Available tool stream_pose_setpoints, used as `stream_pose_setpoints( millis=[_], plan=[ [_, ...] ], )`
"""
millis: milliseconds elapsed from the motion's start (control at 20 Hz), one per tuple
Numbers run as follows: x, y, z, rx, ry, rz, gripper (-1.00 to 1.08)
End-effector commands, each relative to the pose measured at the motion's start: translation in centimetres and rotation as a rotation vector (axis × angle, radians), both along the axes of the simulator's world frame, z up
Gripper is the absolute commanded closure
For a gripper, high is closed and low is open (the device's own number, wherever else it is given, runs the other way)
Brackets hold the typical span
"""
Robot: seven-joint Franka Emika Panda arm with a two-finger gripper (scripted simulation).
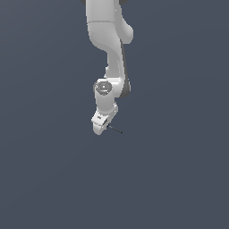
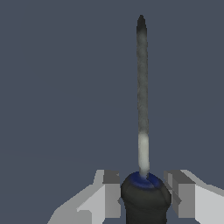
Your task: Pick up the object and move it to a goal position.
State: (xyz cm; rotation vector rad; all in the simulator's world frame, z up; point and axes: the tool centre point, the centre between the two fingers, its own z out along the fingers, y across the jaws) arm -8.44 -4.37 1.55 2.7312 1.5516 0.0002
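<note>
The object (image 1: 115, 130) is a thin black sliver in the exterior view. It sticks out from my white gripper (image 1: 101, 128) toward the exterior view's right. In the wrist view the object (image 2: 142, 87) has a thick black end with a blue ring and a long grey shaft ending in a dark tip. My gripper (image 2: 144, 197) has this thick end between its two fingers (image 2: 111, 192), which sit against it on both sides. The shaft points away from the fingers.
The white arm (image 1: 107, 40) comes down from the top middle of the exterior view. A plain dark grey floor (image 1: 179, 179) lies all around. No goal marker shows.
</note>
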Motion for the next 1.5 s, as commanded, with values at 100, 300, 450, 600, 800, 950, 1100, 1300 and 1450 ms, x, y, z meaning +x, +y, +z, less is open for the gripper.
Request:
stream_pose_setpoints(
  millis=[100,300,450,600,800,950,1100,1300,1450],
  plan=[
    [0.1,0.0,0.0,0.0,0.0,0.001,1.08],
    [0.6,-0.6,0.0,0.0,0.0,0.001,1.08],
    [1.4,-1.5,0.0,0.0,0.0,0.001,1.08],
    [2.4,-2.6,0.1,0.0,0.0,0.0,1.08],
    [4.1,-4.4,0.1,0.0,0.0,0.0,1.08],
    [5.7,-6.1,0.1,0.0,0.0,0.0,1.08],
    [7.3,-7.8,0.1,0.001,0.0,0.0,1.08],
    [9.3,-9.8,0.2,0.001,0.0,0.0,1.08],
    [10.5,-11.1,0.2,0.001,0.0,0.0,1.08]
  ],
)
